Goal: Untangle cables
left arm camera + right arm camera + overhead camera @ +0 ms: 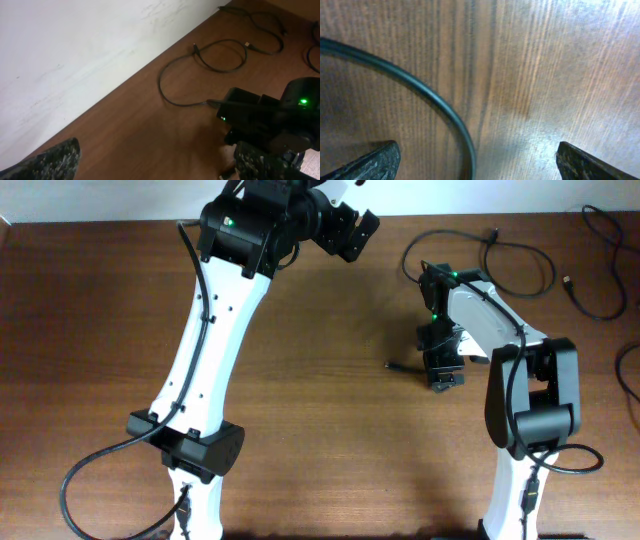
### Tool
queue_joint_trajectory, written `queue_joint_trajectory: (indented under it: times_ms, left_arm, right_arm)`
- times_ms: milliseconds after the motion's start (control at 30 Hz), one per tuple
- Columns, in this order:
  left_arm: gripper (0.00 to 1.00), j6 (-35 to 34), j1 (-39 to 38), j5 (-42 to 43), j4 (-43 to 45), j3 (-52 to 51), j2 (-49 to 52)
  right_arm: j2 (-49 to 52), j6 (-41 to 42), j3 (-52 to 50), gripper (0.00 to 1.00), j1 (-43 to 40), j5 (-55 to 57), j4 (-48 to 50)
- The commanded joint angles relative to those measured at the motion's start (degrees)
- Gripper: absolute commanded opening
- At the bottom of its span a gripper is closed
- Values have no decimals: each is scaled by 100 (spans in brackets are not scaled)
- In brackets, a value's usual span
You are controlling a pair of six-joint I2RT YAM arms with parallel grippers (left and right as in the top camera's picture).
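Note:
A thin black cable [520, 252] lies in loose loops on the wooden table at the back right, and one stretch of it runs under my right arm. It also shows in the left wrist view [220, 56]. A small plug end [392, 365] lies left of my right gripper [445, 375]. That gripper is low over the table and open. In the right wrist view a black cable [432, 102] curves on the wood between the open fingers [477, 161]. My left gripper [352, 232] is raised at the back centre, open and empty [155, 165].
A second black cable [600, 275] lies at the back right corner and another curl [628, 370] at the right edge. A white wall [75, 60] borders the table's far edge. Thick cords [90, 470] hang at the arm bases.

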Motion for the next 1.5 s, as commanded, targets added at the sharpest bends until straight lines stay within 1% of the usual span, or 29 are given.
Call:
queue_joint_trajectory:
  times_ms: [0,33,67,133,167,200,233,267,300,333,400,433,500,567,600,633,667,767,800,867,900,967,1133,1167,1200,1267,1367,1467]
  left_arm:
    - [98,90,42,4,-15,17,-46]
    - [98,90,42,4,-15,17,-46]
    - [98,90,42,4,-15,17,-46]
    - [98,90,42,4,-15,17,-46]
    - [98,90,42,4,-15,17,-46]
    - [98,90,42,4,-15,17,-46]
    - [98,90,42,4,-15,17,-46]
    - [98,90,42,2,-15,17,-46]
    - [98,90,42,4,-15,17,-46]
    - [98,90,42,2,-11,17,-46]
    - [98,90,42,4,-11,17,-46]
    - [98,90,42,4,-11,17,-46]
    - [98,90,42,2,-13,17,-46]
    - [98,90,42,2,-15,17,-46]
    - [98,90,42,2,-17,17,-46]
    - [98,90,42,2,-22,17,-46]
    - [98,90,42,2,-26,17,-46]
    - [98,92,42,0,-35,17,-46]
    - [98,94,42,0,-35,17,-46]
    - [98,96,42,-39,-35,17,-46]
    - [98,96,42,-90,-35,17,-46]
    - [99,96,42,-127,-37,17,-46]
    - [98,96,42,-153,-37,17,-46]
    - [98,96,42,-151,-37,17,-46]
    - [98,96,42,-151,-39,17,-46]
    - [98,96,42,-151,-42,17,-46]
    - [99,96,42,-151,-61,17,-46]
    - [99,96,42,-151,-59,17,-46]
  right_arm:
    - [13,284,-442,68,70,256,0]
    - [13,284,-498,57,70,297,85]
    - [13,284,-588,26,70,356,234]
    - [13,164,-713,27,70,468,535]
    - [13,153,-765,33,70,533,625]
    - [13,151,-800,44,70,592,699]
    - [17,153,-828,46,70,643,756]
    - [26,94,-857,33,70,708,828]
    - [46,-282,-931,4,70,809,1056]
    - [61,-573,-994,4,70,850,1228]
    - [68,-1532,-1213,4,70,861,1759]
    - [68,-1934,-1276,4,76,846,1906]
    - [68,-2999,-1322,4,98,863,2214]
    - [57,-3790,-1318,4,96,879,2444]
    - [17,-4039,-1311,4,83,951,2492]
    - [-46,-4404,-1300,4,52,1152,2540]
    - [-151,-5278,-1241,4,7,1698,2632]
    - [-271,-6461,-1043,4,-46,2966,2616]
    - [-339,-6863,-935,4,-68,3694,2610]
    - [-452,-7228,-789,4,-107,4463,2623]
    - [-566,-7589,-581,4,-175,4861,2634]
    - [-627,-8017,-321,4,-229,4931,2643]
    - [-702,-9016,883,4,-380,4933,2643]
    - [-702,-9171,1082,4,-411,4931,2721]
    - [-702,-9370,1241,4,-485,4883,2999]
    - [-699,-9772,1274,4,-706,4498,3779]
    - [-595,-9788,1272,4,-1222,3320,4192]
    - [-374,-9154,1272,4,-1954,2380,4293]
